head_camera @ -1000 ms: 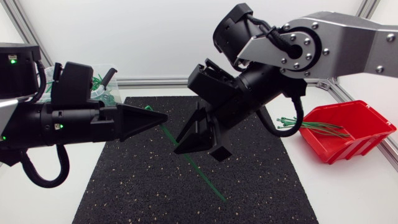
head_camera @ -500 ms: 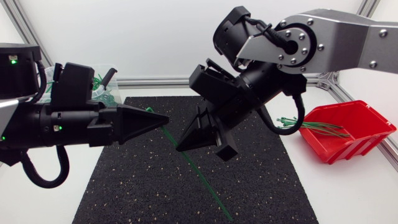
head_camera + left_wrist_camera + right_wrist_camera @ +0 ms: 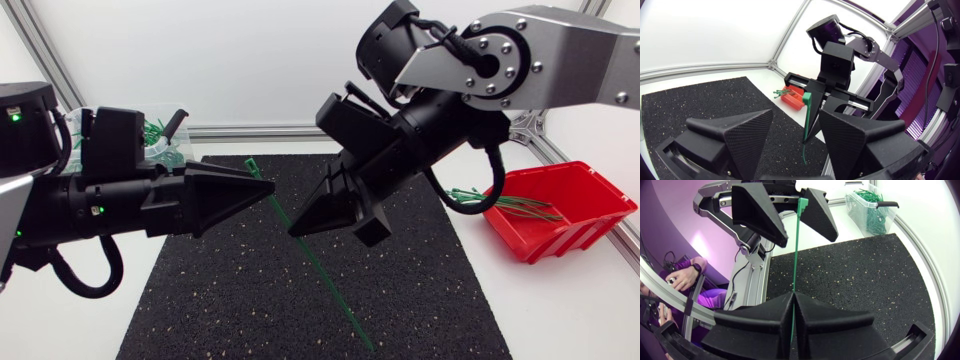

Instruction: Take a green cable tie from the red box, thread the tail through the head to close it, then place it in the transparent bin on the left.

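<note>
A long green cable tie [image 3: 322, 278] hangs slanted over the black mat, straight and unlooped. My right gripper [image 3: 294, 232] is shut on its strap; the right wrist view shows the fingers [image 3: 775, 311] pressed together on the tie [image 3: 795, 255]. The tie's head [image 3: 250, 161] stands between the fingers of my left gripper [image 3: 268, 190], which are open and apart from it on both sides in the left wrist view [image 3: 796, 113]. The tail points down toward the mat. The red box [image 3: 565, 215] holds more green ties. The transparent bin [image 3: 165, 146] is partly hidden behind my left arm.
The black mat [image 3: 220, 300] covers the middle of the table under both grippers. The transparent bin [image 3: 871, 210] holds several green ties. An aluminium frame rail [image 3: 250, 131] runs along the back of the table.
My right gripper closed on the strap, then my left gripper opened and let go of the tie. The right arm rose slightly, and the tie's head now stands higher.
</note>
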Controlling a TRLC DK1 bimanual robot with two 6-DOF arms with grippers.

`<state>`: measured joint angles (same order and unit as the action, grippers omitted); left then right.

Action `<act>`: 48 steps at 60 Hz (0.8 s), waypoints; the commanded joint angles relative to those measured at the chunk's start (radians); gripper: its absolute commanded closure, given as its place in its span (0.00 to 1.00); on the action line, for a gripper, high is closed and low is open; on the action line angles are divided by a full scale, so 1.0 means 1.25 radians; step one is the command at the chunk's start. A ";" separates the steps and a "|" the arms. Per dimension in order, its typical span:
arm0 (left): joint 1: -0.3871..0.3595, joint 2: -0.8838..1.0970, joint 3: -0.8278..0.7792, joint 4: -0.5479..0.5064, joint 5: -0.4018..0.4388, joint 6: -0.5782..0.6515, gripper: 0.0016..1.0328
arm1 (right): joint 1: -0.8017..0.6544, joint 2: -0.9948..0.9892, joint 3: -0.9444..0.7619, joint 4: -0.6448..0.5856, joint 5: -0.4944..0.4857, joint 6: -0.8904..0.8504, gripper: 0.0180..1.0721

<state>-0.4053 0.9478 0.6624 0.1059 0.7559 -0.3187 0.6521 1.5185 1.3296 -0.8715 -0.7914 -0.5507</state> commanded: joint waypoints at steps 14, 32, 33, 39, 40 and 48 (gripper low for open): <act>0.022 0.004 -0.010 0.045 0.030 -0.024 0.15 | -0.019 0.009 0.040 -0.023 -0.092 0.117 0.94; 0.060 0.035 -0.016 0.161 0.122 -0.135 0.11 | -0.048 0.026 0.003 -0.001 -0.169 0.157 0.94; 0.062 0.036 -0.016 0.171 0.129 -0.144 0.10 | -0.048 0.026 -0.002 0.009 -0.171 0.162 0.94; 0.070 0.046 -0.019 0.217 0.164 -0.190 0.10 | -0.050 0.030 -0.029 0.059 -0.195 0.227 0.94; 0.070 0.047 -0.019 0.220 0.166 -0.193 0.10 | -0.050 0.031 -0.032 0.062 -0.200 0.232 0.94; 0.065 0.049 -0.029 0.242 0.186 -0.205 0.07 | -0.055 0.033 -0.064 0.107 -0.222 0.267 0.94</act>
<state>-0.3252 0.9958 0.6518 0.3763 0.9684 -0.5358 0.5922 1.5417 1.2934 -0.7708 -1.0519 -0.2707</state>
